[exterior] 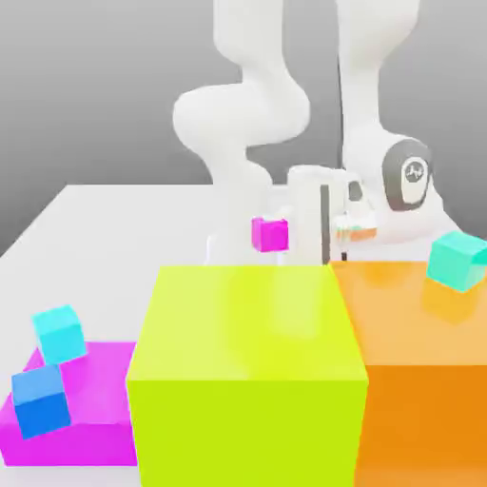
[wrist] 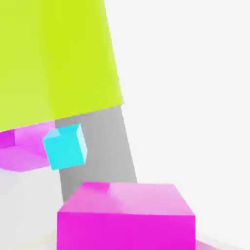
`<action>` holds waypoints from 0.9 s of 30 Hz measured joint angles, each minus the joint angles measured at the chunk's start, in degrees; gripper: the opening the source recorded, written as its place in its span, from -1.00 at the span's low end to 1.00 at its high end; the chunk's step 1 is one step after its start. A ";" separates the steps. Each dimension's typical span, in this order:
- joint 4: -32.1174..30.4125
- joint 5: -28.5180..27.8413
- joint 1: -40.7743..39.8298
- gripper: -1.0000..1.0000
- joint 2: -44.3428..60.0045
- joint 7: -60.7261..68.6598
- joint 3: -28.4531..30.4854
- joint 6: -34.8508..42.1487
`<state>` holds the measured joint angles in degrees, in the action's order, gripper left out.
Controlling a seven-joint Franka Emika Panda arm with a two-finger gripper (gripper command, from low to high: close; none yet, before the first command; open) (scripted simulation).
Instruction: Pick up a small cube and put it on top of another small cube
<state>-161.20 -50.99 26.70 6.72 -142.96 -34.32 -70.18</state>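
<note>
The big yellow-green block [exterior: 247, 371] and the big orange block [exterior: 418, 371] look smooth and faintly glossy, like plastic. The small magenta-pink cube [exterior: 270, 234] looks smooth and plain. The white tabletop [exterior: 105, 238] appears matt, the white robot arm [exterior: 243, 114] smooth.

small magenta cube [exterior: 270, 234], airborne behind yellow-green block [exterior: 245, 371]

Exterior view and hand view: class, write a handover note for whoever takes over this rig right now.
Tool: shut on the pink cube, held in the air beyond the lime block.
Cyan cube and blue cube: on the flat magenta block, at the exterior view's left. Teal cube: on the orange block.
Done: pickup.
Left: set the pink cube on another small cube, then release.
</note>
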 joint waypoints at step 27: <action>30.39 -21.52 -15.14 -1.00 -4.74 43.77 11.24 12.02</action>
<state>-130.81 -72.51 11.56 1.98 -99.19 -23.08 -58.15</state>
